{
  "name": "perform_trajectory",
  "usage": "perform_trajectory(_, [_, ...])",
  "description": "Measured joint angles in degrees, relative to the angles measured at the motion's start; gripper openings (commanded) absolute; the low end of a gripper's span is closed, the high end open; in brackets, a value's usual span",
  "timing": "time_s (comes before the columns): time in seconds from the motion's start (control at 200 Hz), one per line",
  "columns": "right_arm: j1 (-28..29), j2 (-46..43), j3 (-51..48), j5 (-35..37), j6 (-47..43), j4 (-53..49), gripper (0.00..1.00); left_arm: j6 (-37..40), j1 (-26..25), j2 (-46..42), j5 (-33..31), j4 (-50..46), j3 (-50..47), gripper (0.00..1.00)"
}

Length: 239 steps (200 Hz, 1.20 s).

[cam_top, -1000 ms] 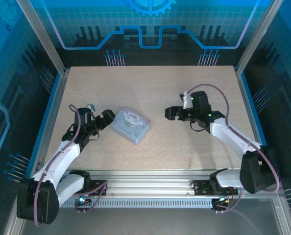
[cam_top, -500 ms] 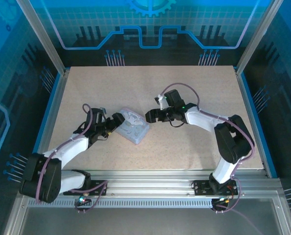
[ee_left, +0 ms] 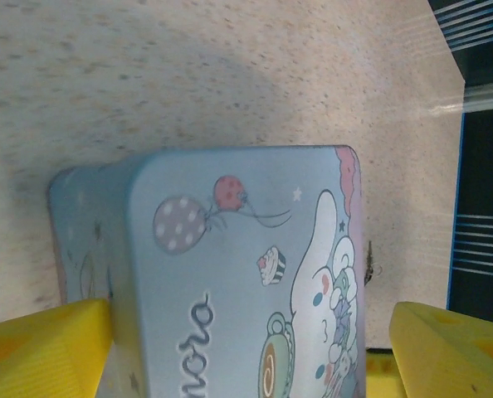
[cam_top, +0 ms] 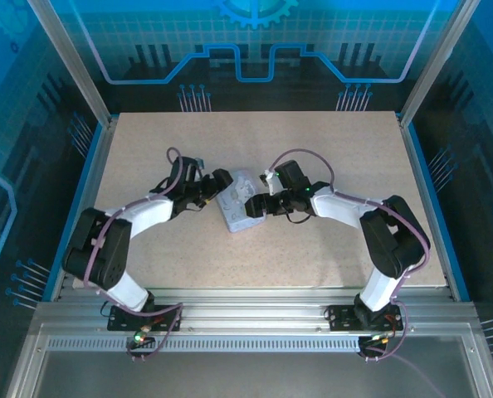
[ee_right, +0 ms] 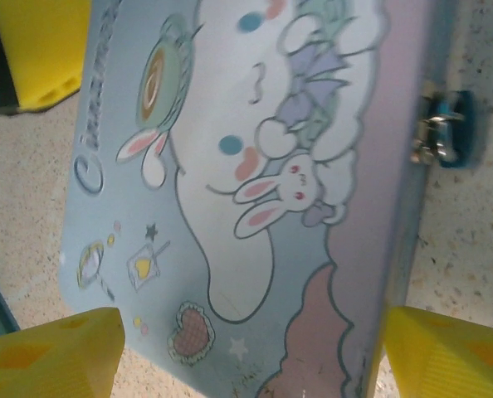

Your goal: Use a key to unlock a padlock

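The pale-blue cartoon tin box (cam_top: 236,212) lies mid-table with both grippers at it. My left gripper (cam_top: 222,187) is open, its yellow fingers (ee_left: 43,348) wide on either side of the box (ee_left: 230,274); the right-hand finger stands apart from it. My right gripper (cam_top: 254,206) is open over the opposite end of the box (ee_right: 255,166), with its right finger (ee_right: 450,356) close against the pink edge. The padlock (ee_right: 447,126), small and bluish with a metal shackle, hangs at the box's pink edge. A thin dark piece (ee_left: 368,262) shows at that edge. The key is out of view.
The speckled tabletop (cam_top: 329,149) is bounded by blue rails, with a rail (cam_top: 93,182) at the left and metal frame posts at the corners. Both arms stretch inward across the near half of the table.
Both arms have swung inward from the sides to the box. The box has slid right and back and turned. Both pairs of jaws have narrowed slightly.
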Motion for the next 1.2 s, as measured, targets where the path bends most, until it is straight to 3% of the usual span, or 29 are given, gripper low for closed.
perform_trajectory(0.185, [3.1,-3.2,-2.9,1.6,1.0,-0.5,0.82,0.0,-1.1,5.5,1.9,0.4,5.5,0.86])
perform_trajectory(0.4, [5.8,-6.5,-5.3,2.6,1.0,-1.3,0.83,0.7,-1.2,4.8,3.3,-1.3,5.6,0.87])
perform_trajectory(0.66, [2.1,-13.9,-5.5,5.3,-2.0,-5.7,0.91,3.3,0.1,-8.9,2.9,-6.6,0.0,0.92])
perform_trajectory(0.725, [-0.2,-14.1,-4.6,5.5,-2.6,-6.5,0.92,3.5,-0.2,-13.0,2.7,-7.9,-2.3,0.99])
perform_trajectory(0.896, [-5.5,-11.3,0.4,5.1,-4.2,-7.8,0.92,3.6,-2.0,-21.0,1.8,-12.0,-8.0,0.99])
perform_trajectory(1.196, [-9.8,4.5,15.6,2.3,-5.5,-7.8,0.9,0.1,-7.0,-28.1,1.1,-12.6,-14.2,0.99])
